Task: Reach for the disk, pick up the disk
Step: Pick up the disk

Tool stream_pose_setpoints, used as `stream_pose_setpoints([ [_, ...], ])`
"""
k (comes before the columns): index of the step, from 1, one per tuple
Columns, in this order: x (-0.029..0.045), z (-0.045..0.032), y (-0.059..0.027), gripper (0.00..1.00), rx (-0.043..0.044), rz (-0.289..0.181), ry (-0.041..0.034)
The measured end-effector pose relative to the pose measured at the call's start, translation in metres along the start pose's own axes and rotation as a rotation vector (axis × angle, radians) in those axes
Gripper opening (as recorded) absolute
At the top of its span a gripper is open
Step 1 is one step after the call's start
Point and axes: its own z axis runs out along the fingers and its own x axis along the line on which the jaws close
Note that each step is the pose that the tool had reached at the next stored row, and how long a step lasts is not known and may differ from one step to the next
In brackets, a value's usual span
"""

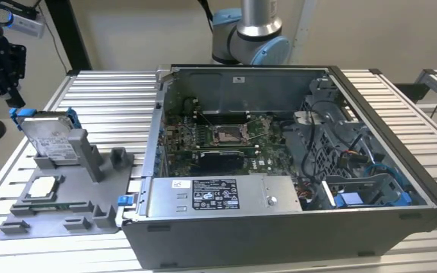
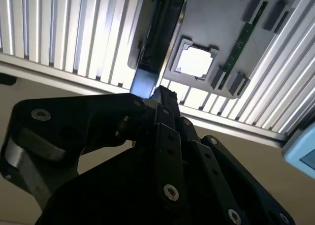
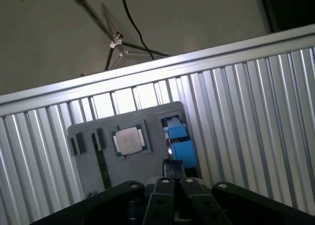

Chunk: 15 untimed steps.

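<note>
Exterior view: upright blue-framed silver disk [image 1: 50,136]

"How many disks are there?"
"I count one disk [image 1: 52,138]. And one little square chip [image 1: 42,186]."
"How many grey trays?"
"One grey tray [image 1: 52,219], and one thin green stick [image 2: 239,42]."
"What about big things?"
"One open computer box [image 1: 279,239] and two robot arms [image 1: 252,28]."
"Anything else?"
"One tripod [image 3: 118,43]."
</note>
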Motion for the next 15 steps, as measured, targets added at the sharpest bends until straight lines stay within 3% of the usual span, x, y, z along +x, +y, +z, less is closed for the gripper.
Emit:
stream_pose_setpoints([
  [3, 0.0000, 0.0001, 0.0000, 0.00, -0.0001, -0.031, 0.0001],
  [15, -0.0021, 0.0002, 0.0001, 0.00, -0.0005, -0.035, -0.0010],
])
